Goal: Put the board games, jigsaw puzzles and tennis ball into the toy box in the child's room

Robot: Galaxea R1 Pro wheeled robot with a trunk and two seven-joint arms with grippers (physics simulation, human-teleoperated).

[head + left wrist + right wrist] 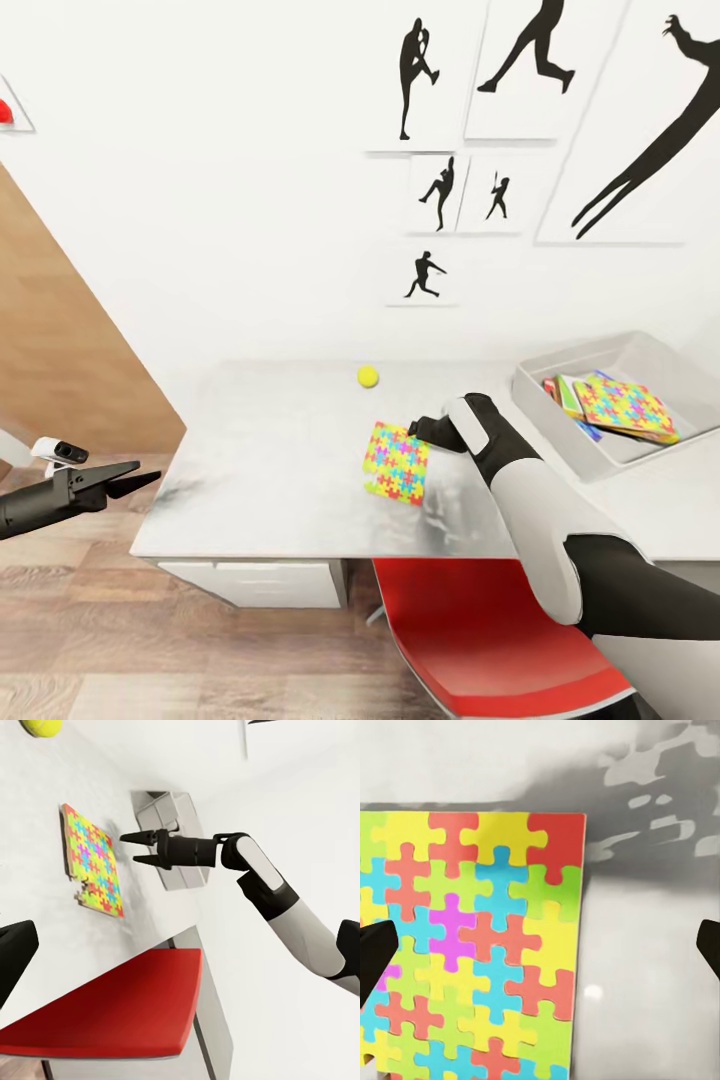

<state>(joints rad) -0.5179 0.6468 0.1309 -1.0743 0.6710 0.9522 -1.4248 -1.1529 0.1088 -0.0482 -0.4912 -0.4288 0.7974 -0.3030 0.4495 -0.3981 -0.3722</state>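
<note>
While the right gripper [133,848] hangs with fingers spread just above the table [270,450], a jigsaw puzzle [472,945] lies flat under them, its edge between the two tips. Beyond the fingers sits the tennis ball [368,376]. Off the table's side, the left gripper [135,477] shows fingers wide apart, holding nothing.

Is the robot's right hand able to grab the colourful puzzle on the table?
Probably yes. The right hand is open and hovers at the edge of the jigsaw puzzle, which lies flat on the table with nothing on top. The tennis ball sits well apart, so the way looks free.
</note>
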